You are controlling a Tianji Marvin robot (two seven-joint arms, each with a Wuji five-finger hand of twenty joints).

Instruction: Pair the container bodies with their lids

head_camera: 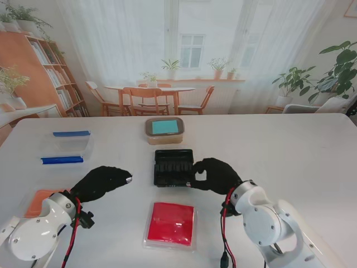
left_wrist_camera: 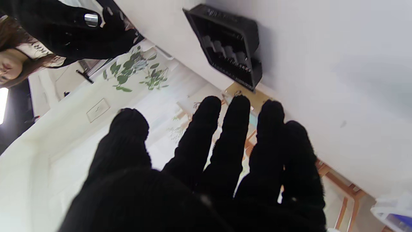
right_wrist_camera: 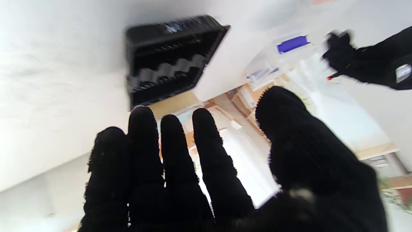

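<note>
From the stand's view, a black rectangular plastic tray with ribbed inner walls lies open-side up near the middle of the white table. Farther from me sits a tan rectangular container closed with a teal-panelled lid. Nearer to me lies a clear shallow container with a red lid or insert. To the left stands a clear plastic box with two blue clip edges, and an orange flat piece shows at the left edge, partly hidden by the left arm. The black-gloved right hand is at the tray's right, nearer corner, thumb and forefinger curled into a ring just beside the rim; whether they touch it cannot be told here. The black-gloved left hand hangs over bare table to the tray's left, well apart from it, fingers loosely bent and holding nothing.

In the left wrist view, the left hand shows four fingers stretched side by side and the thumb set apart, nothing between them. The black tray lies on the table beyond the fingertips, its scalloped inner ribs visible.

In the right wrist view, which is blurred, the right hand has its fingers extended and the thumb spread wide, gripping nothing. The black tray sits just past the fingertips, and the blue-clipped box is farther off.
</note>
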